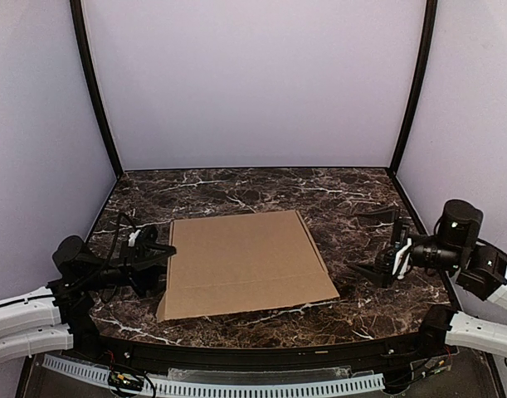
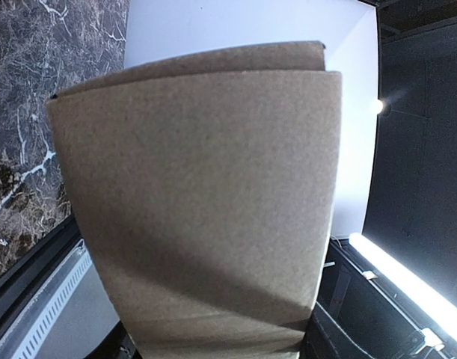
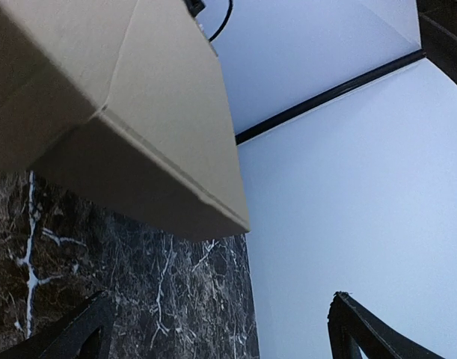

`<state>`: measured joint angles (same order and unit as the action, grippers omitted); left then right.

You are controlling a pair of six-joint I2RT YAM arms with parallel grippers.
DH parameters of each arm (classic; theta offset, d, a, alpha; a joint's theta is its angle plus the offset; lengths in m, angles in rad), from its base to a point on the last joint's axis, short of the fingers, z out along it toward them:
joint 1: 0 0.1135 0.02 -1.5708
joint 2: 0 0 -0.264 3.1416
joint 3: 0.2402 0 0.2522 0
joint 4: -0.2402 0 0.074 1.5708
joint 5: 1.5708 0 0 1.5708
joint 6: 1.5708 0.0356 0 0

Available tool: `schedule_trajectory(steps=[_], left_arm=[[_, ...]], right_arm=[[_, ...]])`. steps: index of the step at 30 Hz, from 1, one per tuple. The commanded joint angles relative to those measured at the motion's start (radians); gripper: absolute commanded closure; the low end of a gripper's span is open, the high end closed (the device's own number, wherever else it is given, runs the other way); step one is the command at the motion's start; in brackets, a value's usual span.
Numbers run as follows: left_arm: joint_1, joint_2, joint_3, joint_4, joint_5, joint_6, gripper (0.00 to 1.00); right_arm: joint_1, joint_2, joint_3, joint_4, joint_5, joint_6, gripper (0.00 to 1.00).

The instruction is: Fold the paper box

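The paper box (image 1: 245, 261) is held in the air over about the middle of the dark marble-look table (image 1: 353, 308), with its broad top panel facing up. We judge it light and rather stiff: corrugated cardboard keeps flat across a panel but bends easily along the pressed lines. One such line runs parallel to the near edge of the box, and the strip in front of it is clear of the table. The surface is matte, brown and a little rough, so the fingers should not slip much. The edges can crush if they are squeezed hard (corners are the weakest part). We would take hold at a free edge or a flap, close to a crease, and not on the middle of a panel.

The left gripper (image 1: 158, 259) is at the left edge of the box. Its wrist view is filled with cardboard and shows the fingers on both sides of it, so we can tell that it pinches the edge. The right gripper (image 1: 376, 245) stands apart to the right of the box, its jaws spread wide and holding nothing.
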<state>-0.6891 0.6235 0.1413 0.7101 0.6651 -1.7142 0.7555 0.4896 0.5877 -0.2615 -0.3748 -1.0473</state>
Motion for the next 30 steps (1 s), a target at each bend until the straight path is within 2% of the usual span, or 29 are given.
schedule_trajectory(steps=[1, 6, 10, 15, 22, 30], left_arm=[[0.000, -0.073, 0.056, -0.133, 0.005, -0.030, 0.99], [0.000, -0.111, 0.080, -0.226, 0.009, -0.008, 0.99], [0.000, -0.120, 0.080, -0.236, 0.017, -0.004, 0.99], [0.000, -0.109, 0.089, -0.226, 0.037, 0.002, 0.99], [0.000, -0.090, 0.096, -0.193, 0.063, 0.004, 0.99], [0.000, -0.083, 0.105, -0.189, 0.081, 0.017, 0.99]], right_arm=[[0.056, -0.043, -0.141, 0.184, 0.141, -0.309, 0.01], [0.170, 0.006, -0.203, 0.340, 0.191, -0.363, 0.01], [0.271, 0.088, -0.228, 0.487, 0.259, -0.415, 0.01], [0.355, 0.168, -0.221, 0.590, 0.290, -0.415, 0.02], [0.440, 0.182, -0.245, 0.609, 0.345, -0.395, 0.01], [0.513, 0.132, -0.264, 0.494, 0.439, -0.317, 0.01]])
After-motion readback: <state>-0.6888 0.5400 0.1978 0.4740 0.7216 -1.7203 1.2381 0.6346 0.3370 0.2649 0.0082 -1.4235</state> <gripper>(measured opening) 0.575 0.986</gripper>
